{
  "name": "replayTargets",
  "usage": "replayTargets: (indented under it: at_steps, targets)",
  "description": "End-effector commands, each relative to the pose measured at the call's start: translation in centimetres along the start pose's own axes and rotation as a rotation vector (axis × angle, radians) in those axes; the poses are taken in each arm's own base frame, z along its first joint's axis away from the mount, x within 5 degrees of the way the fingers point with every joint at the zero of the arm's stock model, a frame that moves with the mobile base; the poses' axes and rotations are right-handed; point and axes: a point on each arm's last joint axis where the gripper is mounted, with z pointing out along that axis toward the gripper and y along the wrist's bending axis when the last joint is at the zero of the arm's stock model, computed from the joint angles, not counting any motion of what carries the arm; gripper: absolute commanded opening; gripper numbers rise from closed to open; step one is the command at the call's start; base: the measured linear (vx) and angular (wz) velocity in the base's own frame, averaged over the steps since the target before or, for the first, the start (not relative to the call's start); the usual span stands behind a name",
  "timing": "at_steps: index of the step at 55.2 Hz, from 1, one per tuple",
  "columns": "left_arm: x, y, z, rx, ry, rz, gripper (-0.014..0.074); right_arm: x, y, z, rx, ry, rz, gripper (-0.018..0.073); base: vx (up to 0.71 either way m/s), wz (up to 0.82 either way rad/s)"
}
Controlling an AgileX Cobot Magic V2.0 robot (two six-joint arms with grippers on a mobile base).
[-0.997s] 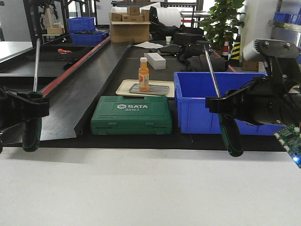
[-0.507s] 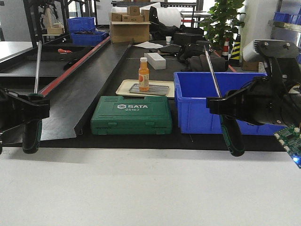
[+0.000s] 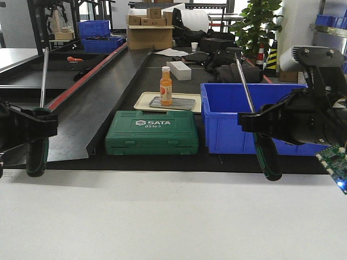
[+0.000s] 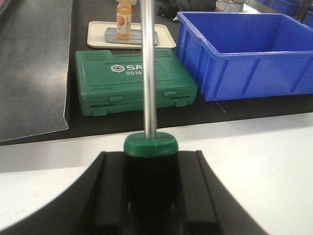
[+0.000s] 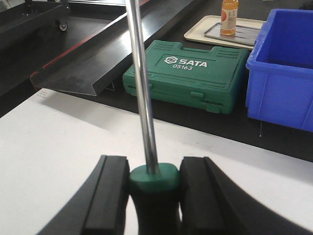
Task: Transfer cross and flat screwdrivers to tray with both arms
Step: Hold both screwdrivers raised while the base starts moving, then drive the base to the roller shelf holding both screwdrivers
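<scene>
I hold two black-and-green screwdrivers upright above the white table, shafts pointing up. My left gripper (image 3: 33, 123) (image 4: 150, 155) is shut on the handle of the left screwdriver (image 3: 37, 157) (image 4: 148, 73). At the right, the right gripper (image 3: 259, 121) (image 5: 154, 164) is shut on the right screwdriver (image 3: 268, 158) (image 5: 139, 73). The tips are too small to tell cross from flat. The grey metal tray (image 3: 184, 103) (image 4: 146, 35) (image 5: 244, 33) lies on a beige tray beyond the green case, far from both grippers.
An orange bottle (image 3: 166, 85) stands on the grey tray. A green SATA case (image 3: 152, 132) lies in front of it, and a deep blue crate (image 3: 244, 116) stands to its right. A long black sloped panel (image 3: 92, 103) runs along the left. A white table (image 3: 173, 216) spans the foreground.
Both arms stay nearly still, each gripping its screwdriver. The left screwdriver has edged very slightly to the right.
</scene>
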Motion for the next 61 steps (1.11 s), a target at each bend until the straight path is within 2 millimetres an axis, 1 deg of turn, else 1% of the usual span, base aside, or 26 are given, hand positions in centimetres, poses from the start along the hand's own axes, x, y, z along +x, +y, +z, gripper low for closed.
replayTargets:
  at_steps: [1, 23, 43, 61]
  targets:
    - [-2.34, -0.42, -1.68, -0.003, -0.146, -0.008, 0.0003, -2.36, 0.24, -1.78, 0.022, -0.140, -0.008, -0.0008, -0.02, 0.01]
    - [-2.34, -0.42, -1.68, -0.003, -0.146, -0.008, 0.0003, -2.33, 0.22, -1.69, 0.022, -0.138, -0.007, -0.0008, -0.11, 0.02]
    - [-2.34, -0.39, -1.69, -0.003, -0.145, -0.009, 0.0003, -2.33, 0.22, -1.69, 0.022, -0.138, -0.007, -0.0008, -0.28, 0.02]
    - [-2.34, -0.37, -1.69, -0.004, -0.144, -0.009, 0.0003, -2.33, 0.23, -1.70, 0.022, -0.139, -0.006, -0.0008, -0.33, -0.16]
